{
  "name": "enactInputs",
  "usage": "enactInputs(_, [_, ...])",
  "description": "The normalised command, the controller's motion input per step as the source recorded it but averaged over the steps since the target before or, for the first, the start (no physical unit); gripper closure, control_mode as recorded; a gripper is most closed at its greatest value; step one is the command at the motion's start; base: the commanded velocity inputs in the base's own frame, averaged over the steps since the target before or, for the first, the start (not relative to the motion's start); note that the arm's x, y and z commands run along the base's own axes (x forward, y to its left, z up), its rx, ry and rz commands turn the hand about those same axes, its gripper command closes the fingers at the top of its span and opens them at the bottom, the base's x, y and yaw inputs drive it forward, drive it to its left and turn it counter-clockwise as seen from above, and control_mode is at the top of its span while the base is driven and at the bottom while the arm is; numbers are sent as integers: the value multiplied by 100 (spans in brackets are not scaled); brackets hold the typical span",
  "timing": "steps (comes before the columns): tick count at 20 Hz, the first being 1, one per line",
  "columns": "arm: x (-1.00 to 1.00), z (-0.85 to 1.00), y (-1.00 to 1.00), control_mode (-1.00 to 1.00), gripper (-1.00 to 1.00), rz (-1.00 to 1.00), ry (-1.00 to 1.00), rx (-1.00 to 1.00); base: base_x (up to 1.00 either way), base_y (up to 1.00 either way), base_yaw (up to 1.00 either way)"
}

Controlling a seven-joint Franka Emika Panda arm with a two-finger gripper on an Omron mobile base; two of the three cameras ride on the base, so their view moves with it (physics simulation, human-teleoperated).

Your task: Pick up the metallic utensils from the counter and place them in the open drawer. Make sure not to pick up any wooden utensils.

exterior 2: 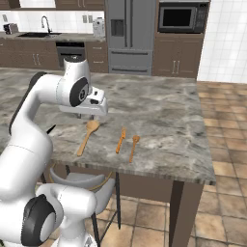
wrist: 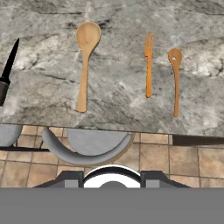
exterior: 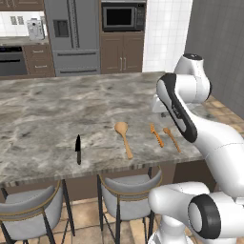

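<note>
Claw (exterior 2: 83,115) status: it hangs over the near part of the counter (exterior 2: 159,111), above the utensils and touching none of them. I cannot tell how wide its jaws stand, because the wrist hides them in both base views and the hand view does not show them clearly. Nothing is held that I can see.

Layout in the hand view, left to right:

1. Black knife (wrist: 7,75). It lies at the far left edge of the view, tip pointing away from the counter's front edge and blade leaning slightly right. It is well to the left of the claw's line of sight.
2. Wooden spoon (wrist: 85,65). This is the largest piece, with its round bowl away from the edge and its handle running back toward the edge. It sits just left of the view's centre line.
3. Orange fork (wrist: 148,65). It is thin, with its tines away from the edge, and lies just right of the centre line. It is near the wooden spoon but apart from it.
4. Small spoon (wrist: 175,81). It is orange-brown with a hole in its bowl and lies just beside the fork, not touching it.

All four lie flat, roughly parallel, in a row close to the front edge. A grey stool (wrist: 87,146) stands on the tiled floor under that edge.

In the left base view I read the same order: knife (exterior: 78,148), wooden spoon (exterior: 124,138), fork (exterior: 156,135), small spoon (exterior: 171,139).
</note>
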Motion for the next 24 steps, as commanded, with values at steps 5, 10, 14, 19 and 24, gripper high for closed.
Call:
enactInputs(5, [0,-2,0,-100,-100,-1,4,0,0,0,0])
enactInputs(10, [0,-9,-6,-100,-100,0,0,0,0,0,0])
enactInputs(14, [5,-20,0,-100,-100,0,0,0,0,0,0])
enactInputs(19, [6,-22,0,-100,-100,0,0,0,0,0,0])
enactInputs(24, [16,-24,0,-100,-100,0,0,0,0,0,0])
